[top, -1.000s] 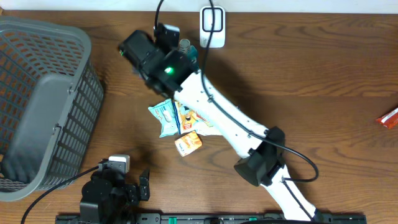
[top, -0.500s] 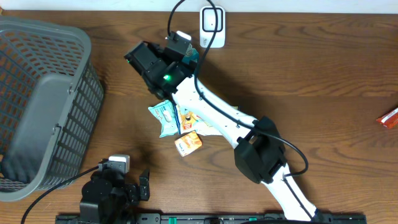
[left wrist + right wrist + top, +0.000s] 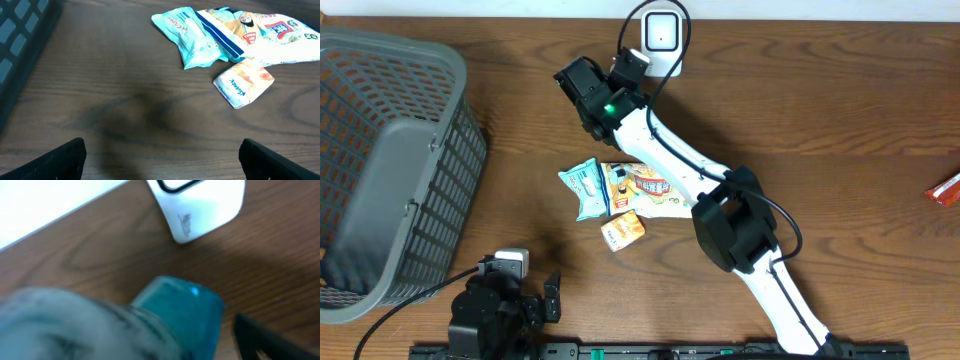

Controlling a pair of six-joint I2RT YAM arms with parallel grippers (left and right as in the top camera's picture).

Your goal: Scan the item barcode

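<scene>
A bottle with a teal cap [image 3: 182, 312] lies blurred and close in the right wrist view, cap toward the white barcode scanner [image 3: 202, 205]. My right gripper [image 3: 632, 72] reaches to the table's back beside the scanner [image 3: 661, 38], jaws either side of the bottle. One dark finger [image 3: 270, 340] shows with a strip of wood between it and the cap; the other is hidden. From overhead the bottle is hidden under the wrist. My left gripper [image 3: 161, 167] rests low at the front, open and holding nothing.
A teal packet [image 3: 585, 188], a white snack bag [image 3: 655, 190] and a small orange packet [image 3: 623, 230] lie mid-table. A grey mesh basket [image 3: 390, 160] fills the left side. A red item [image 3: 945, 188] sits at the right edge.
The right arm has swung rightward along the back toward the scanner, and its wrist now covers the bottle from overhead. The left arm has not moved.
</scene>
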